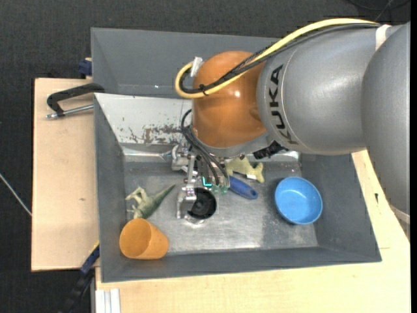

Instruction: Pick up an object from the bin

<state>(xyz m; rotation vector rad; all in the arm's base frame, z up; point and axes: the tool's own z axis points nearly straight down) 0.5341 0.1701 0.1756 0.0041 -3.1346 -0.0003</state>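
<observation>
My gripper (189,201) reaches down into the middle of the bin from under the orange wrist cover. Its tip is right at a small black round thing (204,205) lying on the bin floor, which it partly hides. Just to the left lies a green toy dinosaur (148,201), its tail pointing toward the gripper. A blue-handled thing (242,188) lies to the right of the gripper, with a pale yellow thing (249,169) behind it, partly hidden by the arm.
An orange cup (142,240) lies on its side in the front left corner. A blue bowl (298,200) stands upright at the right. The big arm covers the bin's back right part.
</observation>
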